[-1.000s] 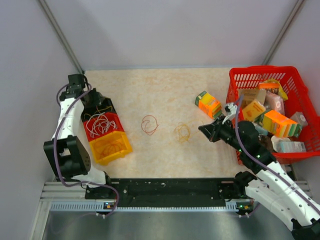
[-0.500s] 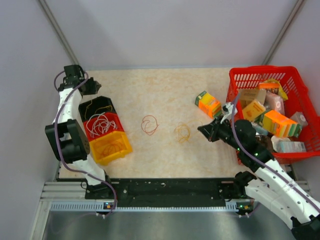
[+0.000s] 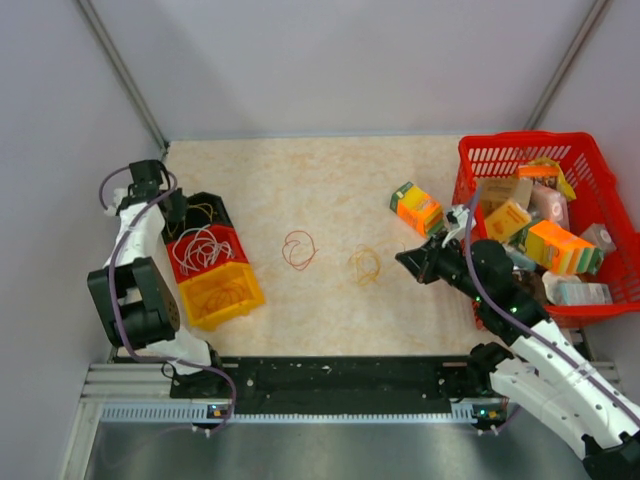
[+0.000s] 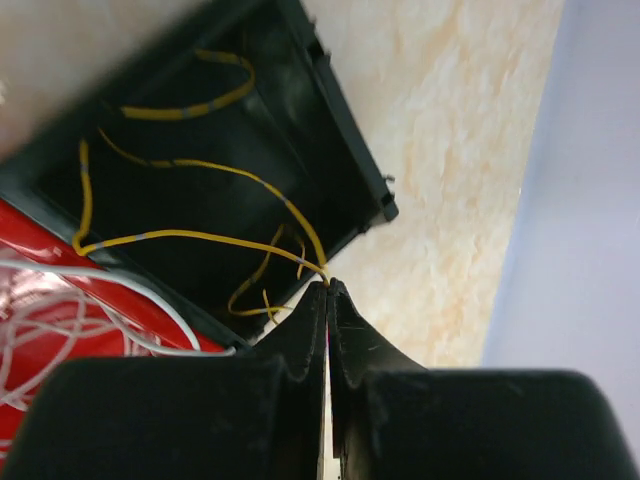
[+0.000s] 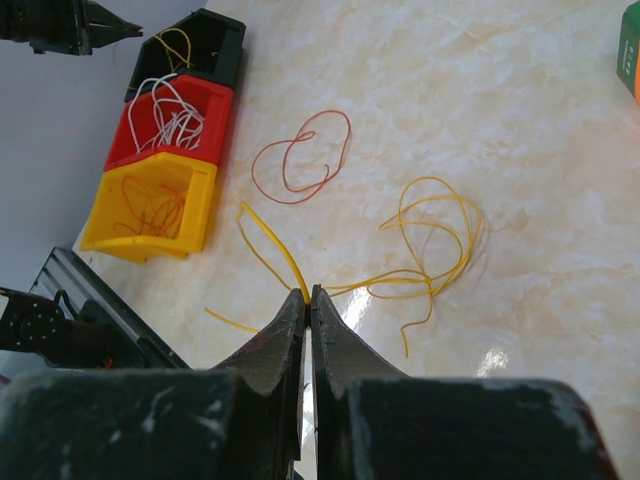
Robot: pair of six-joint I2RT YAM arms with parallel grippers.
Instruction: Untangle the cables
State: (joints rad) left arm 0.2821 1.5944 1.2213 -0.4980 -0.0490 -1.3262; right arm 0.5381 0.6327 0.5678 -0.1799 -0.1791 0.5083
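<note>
red cable (image 3: pixel 298 249): thin, loose double loop, flat on table (image 3: pixel 330 180), left of centre.
yellow cable (image 5: pixel 440 240): loose overlapping loops right of red cable, apart from it; one strand pinched in right gripper (image 5: pixel 307 292).
yellow wires (image 4: pixel 200 170): slack curves in black bin (image 4: pixel 340 140), strands meeting closed tips of left gripper (image 4: pixel 327 285).
white wires (image 3: pixel 203 248): tangled heap in red bin (image 5: pixel 165 150).
orange wires (image 5: pixel 148 205): small tangle in yellow bin (image 5: pixel 150 240).

White cables (image 4: pixel 150 293) (perhaps tangled) run off-frame.

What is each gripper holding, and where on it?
Left gripper: yellow bin wire, where strands converge. Right gripper: yellow table wire, partway along, short tail free.
</note>
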